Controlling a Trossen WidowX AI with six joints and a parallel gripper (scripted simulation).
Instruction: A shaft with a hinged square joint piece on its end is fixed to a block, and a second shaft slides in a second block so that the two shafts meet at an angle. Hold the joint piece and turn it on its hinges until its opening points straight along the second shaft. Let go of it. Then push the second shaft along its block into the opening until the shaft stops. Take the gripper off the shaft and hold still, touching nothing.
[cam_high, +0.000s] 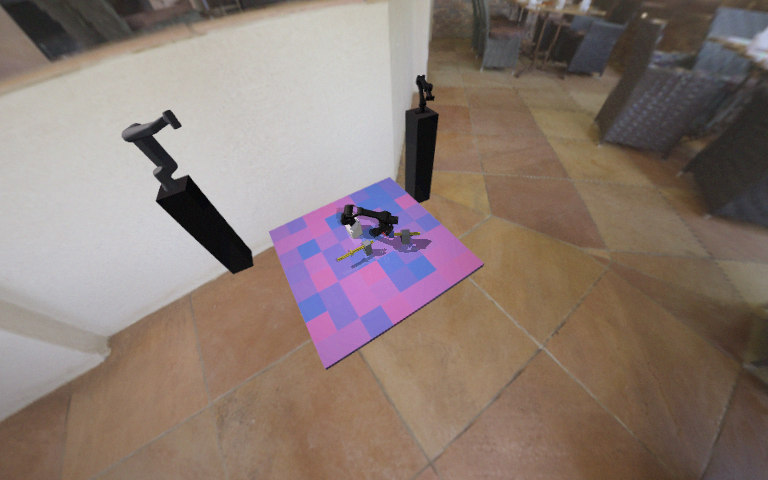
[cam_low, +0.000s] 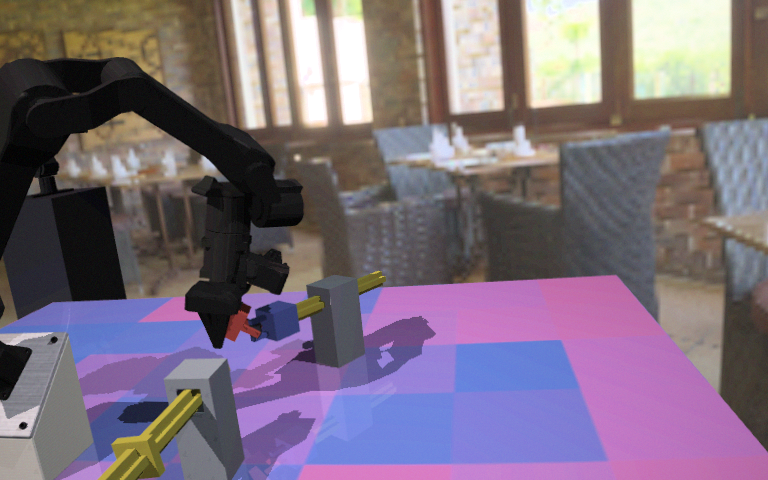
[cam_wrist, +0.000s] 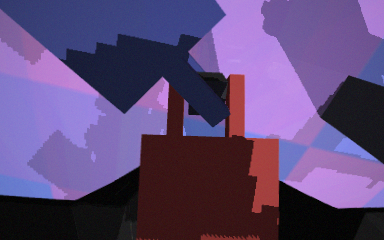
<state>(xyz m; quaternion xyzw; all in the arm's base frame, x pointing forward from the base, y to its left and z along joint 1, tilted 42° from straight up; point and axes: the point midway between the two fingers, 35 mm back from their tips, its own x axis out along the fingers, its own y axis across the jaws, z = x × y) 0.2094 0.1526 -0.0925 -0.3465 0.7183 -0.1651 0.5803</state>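
Note:
The red joint piece (cam_low: 236, 323) (cam_wrist: 200, 185) is between the fingers of my gripper (cam_low: 222, 335) (cam_wrist: 198, 162), which is shut on it. Its two prongs meet a dark cross piece and the blue fork part (cam_low: 277, 320) (cam_wrist: 150, 25) at an angle. The blue part sits on the end of the first yellow shaft (cam_low: 310, 307), which passes through the far grey block (cam_high: 405, 236) (cam_low: 339, 333). The second yellow shaft (cam_high: 348, 254) (cam_low: 169, 421), with a square collar (cam_low: 148, 450), runs into the near grey block (cam_high: 368, 247) (cam_low: 210, 418). The red piece's opening is visible.
The arm's pale base box (cam_high: 354, 228) (cam_low: 62, 418) stands at the left in the exterior view. The patchwork table top (cam_high: 345, 300) (cam_low: 509, 418) carries both blocks. Two black pedestals (cam_high: 205, 226) (cam_high: 420, 152) with other arms stand beyond the table.

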